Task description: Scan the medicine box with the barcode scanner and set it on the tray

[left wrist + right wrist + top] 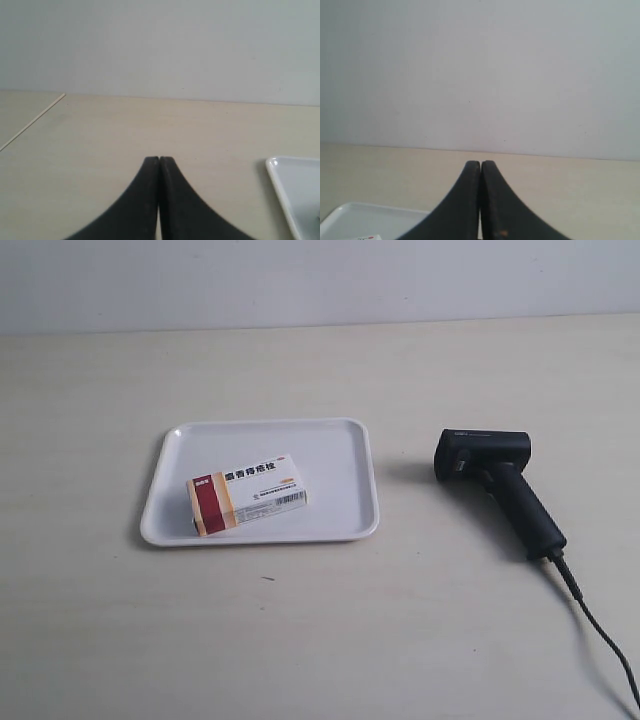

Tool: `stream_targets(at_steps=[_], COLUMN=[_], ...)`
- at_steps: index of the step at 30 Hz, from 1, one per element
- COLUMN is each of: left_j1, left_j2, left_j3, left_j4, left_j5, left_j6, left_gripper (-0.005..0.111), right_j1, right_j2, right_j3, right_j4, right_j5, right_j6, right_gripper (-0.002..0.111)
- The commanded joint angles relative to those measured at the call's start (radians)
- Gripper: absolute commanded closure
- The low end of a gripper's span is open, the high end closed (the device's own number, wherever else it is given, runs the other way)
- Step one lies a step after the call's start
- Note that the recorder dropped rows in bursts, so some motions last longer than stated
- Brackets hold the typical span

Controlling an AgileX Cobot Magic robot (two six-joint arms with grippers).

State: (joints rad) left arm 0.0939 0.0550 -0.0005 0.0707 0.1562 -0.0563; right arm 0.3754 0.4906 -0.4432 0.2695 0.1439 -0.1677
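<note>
- The medicine box (246,494) lies flat inside the tray (350,455), toward the tray's near-left part, its dark red and tan band at the left end and the printed face up.
- The barcode scanner (497,483) lies on its side on the table (320,630), well apart from the tray on the right, head toward the far side, handle angling near and right, and its cable (600,635) trailing off toward the near-right corner.
- Neither arm shows in the exterior view. The left gripper (159,161) has its fingers pressed together with nothing between them, hovering over bare table with a corner of the tray at the edge of its view.
- The right gripper (480,164) is likewise closed on nothing; a sliver of tray, and what is probably a corner of the box, sits low in its view, too cropped to be sure.
- The box looks light and thin-walled, so it would likely dent under a hard squeeze; its smooth card may slip. A pinch across the short width near the middle seems the safest hold, keeping the barcode side uncovered.
- The scanner looks rigid and heavier, top-heavy at the head; the handle is the natural place to grasp, and the cable may drag.
</note>
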Motion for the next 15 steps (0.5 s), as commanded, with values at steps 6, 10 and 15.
stream_targets(at_steps=[6, 10, 15], left_j1=[-0.001, -0.001, -0.001], left_j2=[-0.003, -0.003, -0.003], left_j3=[0.001, 0.001, 0.001], left_j4=[-0.005, -0.005, -0.005], left_j5=[-0.001, -0.001, -0.001], left_j6=[0.004, 0.004, 0.004], left_gripper=[0.104, 0.104, 0.104], right_j1=[0.003, 0.003, 0.003], right_j2=[-0.147, -0.247, -0.309], right_j3=[0.398, 0.443, 0.443], right_j4=[-0.244, -0.247, -0.247], right_j5=[-0.117, -0.111, -0.087], right_j6=[0.382, 0.376, 0.376], right_gripper=[0.108, 0.108, 0.108])
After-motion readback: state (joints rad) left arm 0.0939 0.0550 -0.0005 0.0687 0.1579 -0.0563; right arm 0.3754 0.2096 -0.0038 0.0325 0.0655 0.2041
